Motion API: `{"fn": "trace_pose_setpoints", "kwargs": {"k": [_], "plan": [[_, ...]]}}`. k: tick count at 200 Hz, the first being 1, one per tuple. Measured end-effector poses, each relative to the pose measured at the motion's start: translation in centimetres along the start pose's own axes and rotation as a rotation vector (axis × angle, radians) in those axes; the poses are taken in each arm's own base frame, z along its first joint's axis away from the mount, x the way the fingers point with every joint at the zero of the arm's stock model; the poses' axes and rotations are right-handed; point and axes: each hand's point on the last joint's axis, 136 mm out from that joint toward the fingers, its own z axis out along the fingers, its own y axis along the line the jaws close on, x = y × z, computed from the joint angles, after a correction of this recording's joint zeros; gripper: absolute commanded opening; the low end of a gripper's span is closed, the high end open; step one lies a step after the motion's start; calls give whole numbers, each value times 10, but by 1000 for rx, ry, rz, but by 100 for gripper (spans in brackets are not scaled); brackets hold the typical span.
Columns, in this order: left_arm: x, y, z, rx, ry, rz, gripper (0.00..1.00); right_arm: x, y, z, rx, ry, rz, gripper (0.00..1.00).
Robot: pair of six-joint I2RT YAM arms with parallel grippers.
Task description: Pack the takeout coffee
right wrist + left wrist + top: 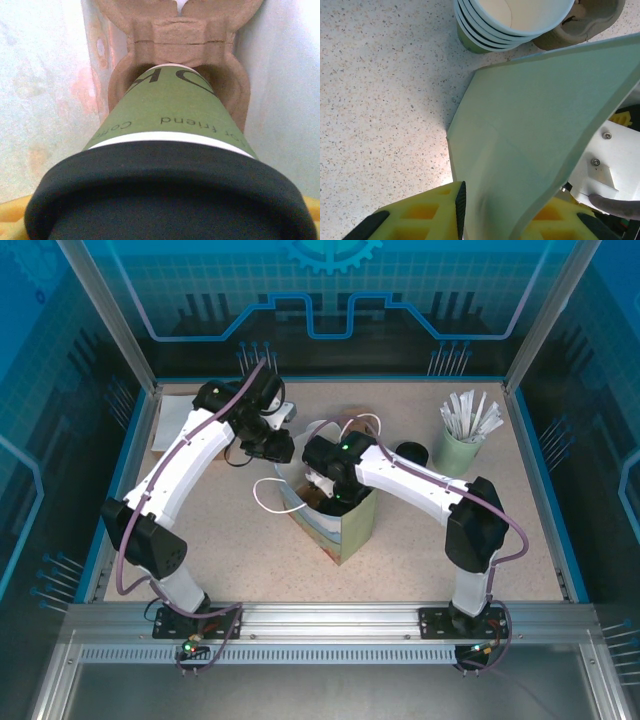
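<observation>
We see the right tool (162, 217) grasping the takeout coffee (170, 105) at its lidded top | cup base in the pulp carrier (180, 30) pocket, inside the paper bag (545, 125), middle of the worktop (225, 545) | left tool (492, 205) part open around the bag wall

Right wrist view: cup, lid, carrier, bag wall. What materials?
cup: paper, matte green, printed text.
lid: probably plastic, smooth black, rolled rim.
carrier: moulded pulp, rough brown fibre.
bag wall: likely paper, flat pale matte sheet.
</observation>
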Motion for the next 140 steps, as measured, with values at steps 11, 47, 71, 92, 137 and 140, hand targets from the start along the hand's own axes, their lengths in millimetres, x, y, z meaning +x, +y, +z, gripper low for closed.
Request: {"fn": "trace_pose_setpoints", "kwargs": {"k": [11, 47, 71, 92, 137, 140], "plan": [[0, 0, 0, 0, -2, 0, 27, 0, 0, 0, 0, 0, 0, 85], [0, 0, 0, 0, -1, 0, 27, 0, 0, 0, 0, 0, 0, 85], [0, 0, 0, 0, -1, 0, 27, 0, 0, 0, 0, 2, -1, 85], [0, 0, 0, 0, -1, 0, 27, 0, 0, 1, 0, 2, -2, 85], [0, 0, 0, 0, -2, 0, 26, 1, 0, 1, 0, 3, -3, 85], [0, 0, 0, 0, -1, 0, 25, 1, 0, 1, 0, 3, -3, 85]]}}
